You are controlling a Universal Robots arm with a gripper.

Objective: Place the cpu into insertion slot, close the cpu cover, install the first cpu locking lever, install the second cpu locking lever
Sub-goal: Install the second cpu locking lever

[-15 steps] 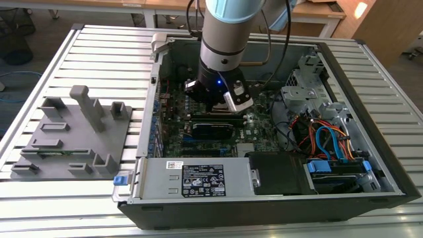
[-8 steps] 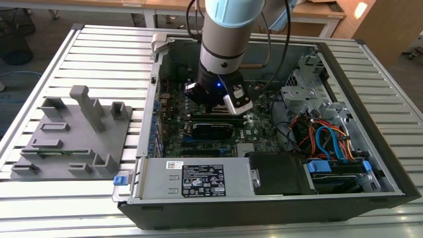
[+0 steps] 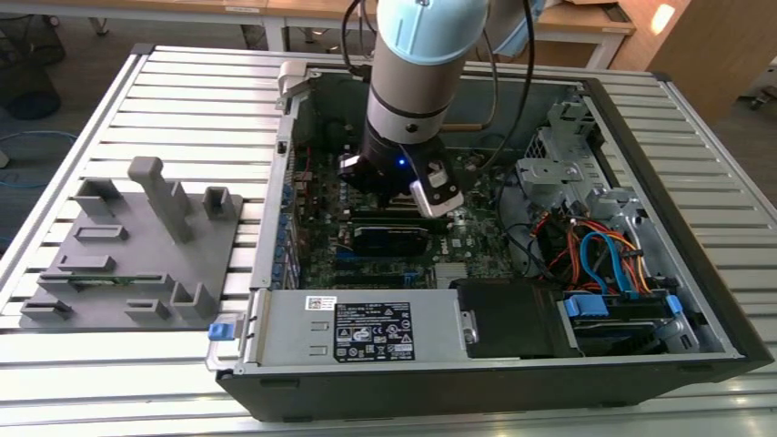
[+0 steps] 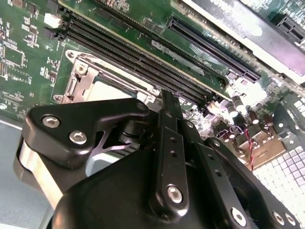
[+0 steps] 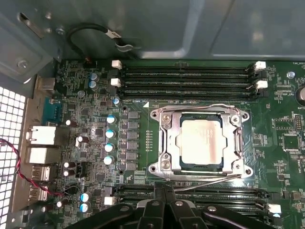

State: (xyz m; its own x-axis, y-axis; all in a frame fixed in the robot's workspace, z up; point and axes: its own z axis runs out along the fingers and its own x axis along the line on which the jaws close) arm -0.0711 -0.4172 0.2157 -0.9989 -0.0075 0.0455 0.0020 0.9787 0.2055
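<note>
An open computer case (image 3: pixel 510 228) is seen lying on a slatted table (image 3: pixel 182 100), with the arm (image 3: pixel 419 64) reaching down into it. On the green motherboard (image 5: pixel 200 102), the cpu (image 5: pixel 202 139) is seated in the insertion slot (image 5: pixel 172 151), the cpu cover (image 5: pixel 174 125) lowered around it. The gripper (image 5: pixel 164 190) is held clenched just beside the socket, grasping nothing.

no legible text on the white label (image 3: pixel 371 332) of the grey power supply (image 3: pixel 352 328)
</note>
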